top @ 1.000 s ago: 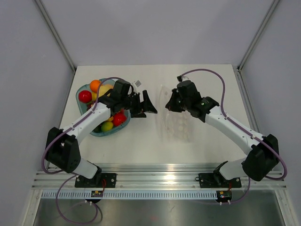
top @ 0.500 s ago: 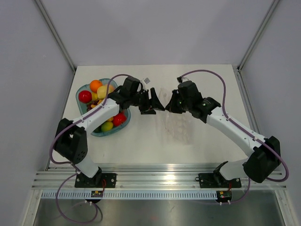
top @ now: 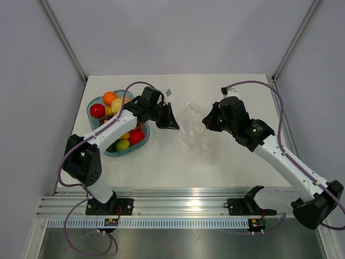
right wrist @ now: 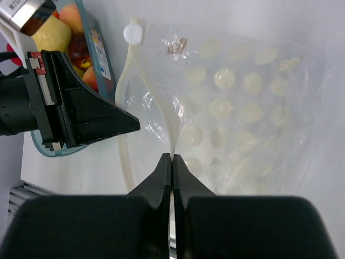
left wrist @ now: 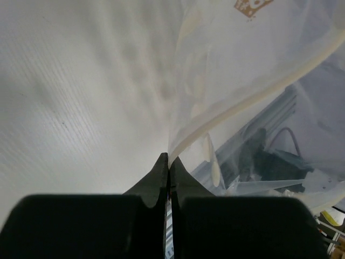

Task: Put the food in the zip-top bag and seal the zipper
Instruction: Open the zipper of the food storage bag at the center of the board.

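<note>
The clear zip-top bag (top: 195, 135) hangs crinkled between my two grippers at mid-table. My left gripper (top: 173, 124) is shut on one side of its mouth; in the left wrist view the jaws (left wrist: 168, 157) pinch the pale zipper strip (left wrist: 242, 105). My right gripper (top: 207, 122) is shut on the other side, and in the right wrist view the jaws (right wrist: 172, 155) clamp the strip (right wrist: 171, 129) with the dotted bag (right wrist: 248, 102) beyond. The food (top: 109, 98), toy fruit in orange, red, yellow and green, lies in the bowl to the left.
The translucent blue-green bowl (top: 92, 123) stands at the left side of the table, under my left forearm. Grey walls with metal posts enclose the table. An aluminium rail with the arm bases (top: 178, 205) runs along the near edge.
My left gripper has reached the bag's mouth and shut on its edge. My right arm has drawn back to the right with its side, spreading the bag.
</note>
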Controlling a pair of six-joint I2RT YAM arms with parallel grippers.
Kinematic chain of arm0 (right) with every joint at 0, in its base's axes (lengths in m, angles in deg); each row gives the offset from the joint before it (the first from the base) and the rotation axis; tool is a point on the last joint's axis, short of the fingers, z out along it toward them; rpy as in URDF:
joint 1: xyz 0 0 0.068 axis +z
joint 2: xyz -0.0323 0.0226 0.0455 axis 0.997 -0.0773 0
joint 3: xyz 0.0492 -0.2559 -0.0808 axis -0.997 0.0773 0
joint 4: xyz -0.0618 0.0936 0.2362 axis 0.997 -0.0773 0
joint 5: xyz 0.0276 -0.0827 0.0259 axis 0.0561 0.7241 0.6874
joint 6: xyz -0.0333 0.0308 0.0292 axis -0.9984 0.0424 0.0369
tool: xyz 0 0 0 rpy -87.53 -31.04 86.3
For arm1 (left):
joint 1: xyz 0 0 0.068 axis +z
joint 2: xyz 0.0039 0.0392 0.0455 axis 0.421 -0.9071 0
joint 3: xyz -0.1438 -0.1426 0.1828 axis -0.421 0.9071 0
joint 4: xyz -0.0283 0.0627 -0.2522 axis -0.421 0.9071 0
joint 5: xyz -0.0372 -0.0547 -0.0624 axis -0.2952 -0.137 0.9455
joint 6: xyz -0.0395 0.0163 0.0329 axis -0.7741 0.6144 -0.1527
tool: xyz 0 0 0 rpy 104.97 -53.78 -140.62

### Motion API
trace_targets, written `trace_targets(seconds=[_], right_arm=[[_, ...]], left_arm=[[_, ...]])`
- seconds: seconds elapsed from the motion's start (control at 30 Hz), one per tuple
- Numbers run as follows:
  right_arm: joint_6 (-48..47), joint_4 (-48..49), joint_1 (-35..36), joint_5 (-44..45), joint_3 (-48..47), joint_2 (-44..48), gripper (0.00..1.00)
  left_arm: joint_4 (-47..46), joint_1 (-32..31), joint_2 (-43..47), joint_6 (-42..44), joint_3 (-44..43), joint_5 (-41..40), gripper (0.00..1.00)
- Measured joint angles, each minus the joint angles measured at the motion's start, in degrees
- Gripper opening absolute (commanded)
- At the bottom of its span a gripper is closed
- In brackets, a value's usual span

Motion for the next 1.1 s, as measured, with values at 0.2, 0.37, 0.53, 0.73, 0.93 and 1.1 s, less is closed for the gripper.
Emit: trace_targets(seconds=[0.2, 0.37, 0.53, 0.73, 0.93, 1.1], right_arm=[[0.24, -0.70, 0.00, 2.75, 0.02, 1.27, 0.00], [2.23, -0.61, 0.00, 4.00, 0.50, -0.79, 0.00], [4.00, -0.17, 0.00, 3.98, -0.46, -5.29, 0.00], [4.52, -0.26, 0.00, 3.54, -5.11, -13.29, 0.00], [4.48, -0.28, 0.00, 2.91, -9.64, -18.21, 0.00], [4.35, -0.02, 0.00, 1.66, -11.85, -20.63, 0.00]], left_arm=[[2.10, 0.02, -0.15, 2.32, -0.09, -0.33, 0.02], [5.60, 0.00, -1.40, 5.40, -3.17, -2.16, 0.14], [9.38, 0.02, -2.43, 8.20, -6.36, -5.16, 0.31], [14.86, 0.15, -5.38, 10.67, -12.94, -9.88, 0.63], [20.55, 0.31, -5.62, 12.24, -18.60, -16.94, 0.73], [25.57, 2.03, -3.39, 13.35, -20.35, -22.03, 0.71]])
